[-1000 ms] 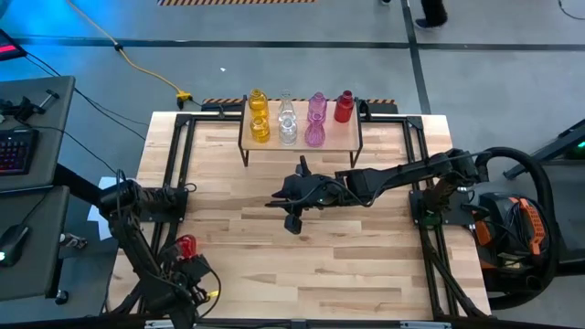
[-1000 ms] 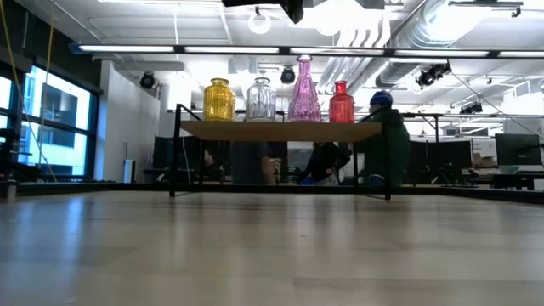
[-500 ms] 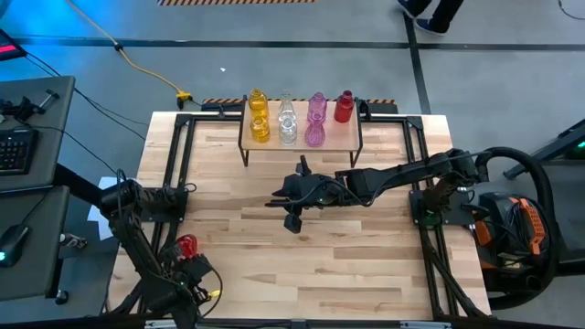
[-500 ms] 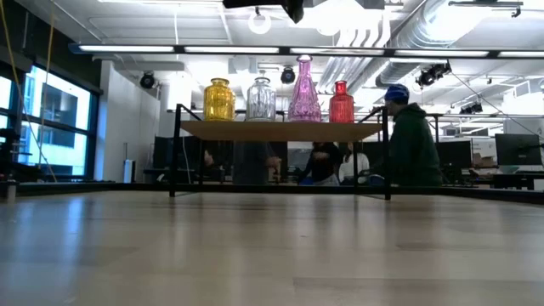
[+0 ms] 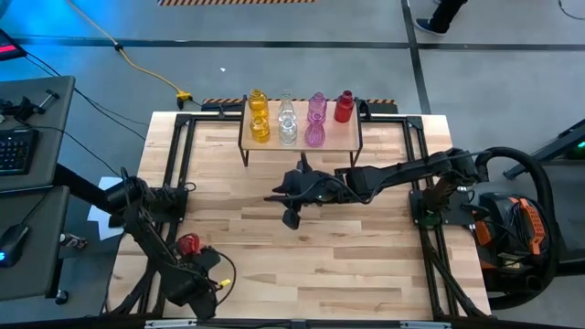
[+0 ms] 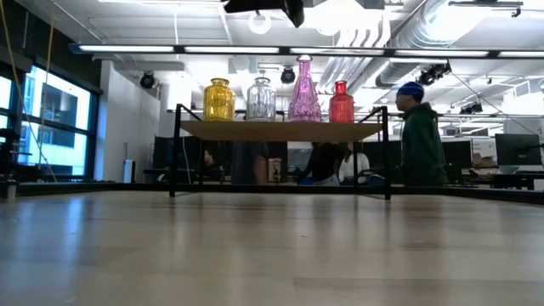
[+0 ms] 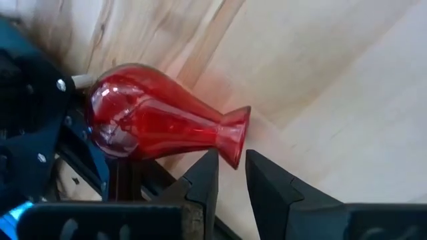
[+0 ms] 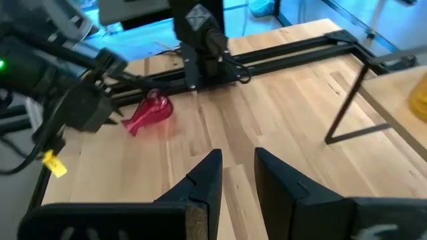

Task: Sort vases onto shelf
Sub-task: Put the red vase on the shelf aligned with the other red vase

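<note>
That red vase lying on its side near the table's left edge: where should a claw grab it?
Probably at the narrow neck just behind the flared lip, coming from above. The red vase lies flat on the table, so its bulbous body looks too wide and round. The left claw sits by the lip, fingers nearly together.

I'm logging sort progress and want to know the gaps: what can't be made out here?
- Back-row vases on the shelf, except the red one: low view, hidden by the front row.
- Fallen red vase: absent from the low view.
- Left pincer: the high view hides its fingers under the arm.
- Right pincer: low view cuts it off at the top.
</note>
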Robot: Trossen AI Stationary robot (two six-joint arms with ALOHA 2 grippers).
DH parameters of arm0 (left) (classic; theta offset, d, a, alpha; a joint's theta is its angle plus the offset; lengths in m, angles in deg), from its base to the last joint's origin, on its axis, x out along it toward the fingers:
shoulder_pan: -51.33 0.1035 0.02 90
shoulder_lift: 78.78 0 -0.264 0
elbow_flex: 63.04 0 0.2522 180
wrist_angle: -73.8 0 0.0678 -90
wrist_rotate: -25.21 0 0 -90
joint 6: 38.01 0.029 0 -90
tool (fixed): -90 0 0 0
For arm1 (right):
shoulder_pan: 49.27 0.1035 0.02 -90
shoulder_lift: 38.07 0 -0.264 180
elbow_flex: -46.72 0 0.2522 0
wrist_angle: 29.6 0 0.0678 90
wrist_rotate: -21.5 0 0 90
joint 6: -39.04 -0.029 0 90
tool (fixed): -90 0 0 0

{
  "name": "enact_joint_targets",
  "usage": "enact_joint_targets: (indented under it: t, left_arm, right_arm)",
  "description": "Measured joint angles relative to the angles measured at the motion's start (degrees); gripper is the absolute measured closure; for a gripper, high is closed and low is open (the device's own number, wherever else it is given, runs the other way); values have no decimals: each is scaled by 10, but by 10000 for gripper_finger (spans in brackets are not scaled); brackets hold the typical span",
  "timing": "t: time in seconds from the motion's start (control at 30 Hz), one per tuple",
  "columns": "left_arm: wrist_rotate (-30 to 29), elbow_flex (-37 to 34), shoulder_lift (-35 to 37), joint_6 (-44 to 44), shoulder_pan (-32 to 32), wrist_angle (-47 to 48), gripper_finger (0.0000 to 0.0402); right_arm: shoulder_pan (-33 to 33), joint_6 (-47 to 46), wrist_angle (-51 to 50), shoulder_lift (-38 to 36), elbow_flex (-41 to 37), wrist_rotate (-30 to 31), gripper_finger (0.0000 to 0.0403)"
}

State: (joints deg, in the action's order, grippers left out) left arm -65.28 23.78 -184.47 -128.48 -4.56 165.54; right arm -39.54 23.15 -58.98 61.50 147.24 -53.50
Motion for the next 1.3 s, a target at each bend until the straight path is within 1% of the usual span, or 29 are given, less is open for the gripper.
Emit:
enact_joint_targets:
  t: [0.13, 0.27, 0.37, 0.53, 0.73, 0.97, 1.3]
  left_arm:
    - [-12, 0, 0, -19, 0, -2, 319]
    - [-13, 0, 0, -17, 0, -2, 300]
    - [-13, 0, 0, -16, -6, -2, 288]
    - [-19, 0, -8, -59, -19, -6, 276]
    - [-20, 0, -41, -38, -23, -19, 275]
    - [-12, 0, -93, -33, -22, 19, 275]
    - [16, 0, -170, 24, -15, 58, 275]
  right_arm:
    - [-8, -47, 0, 0, 0, 9, 331]
    - [-15, -92, 0, 0, 0, 12, 331]
    - [-15, -98, 0, 0, 0, 15, 331]
    - [-15, -116, 0, 0, 0, 14, 331]
    - [-15, -126, -2, 0, 0, 14, 331]
    - [-14, -126, 0, 0, 0, 14, 331]
    - [-14, -162, 4, 0, 0, 13, 331]
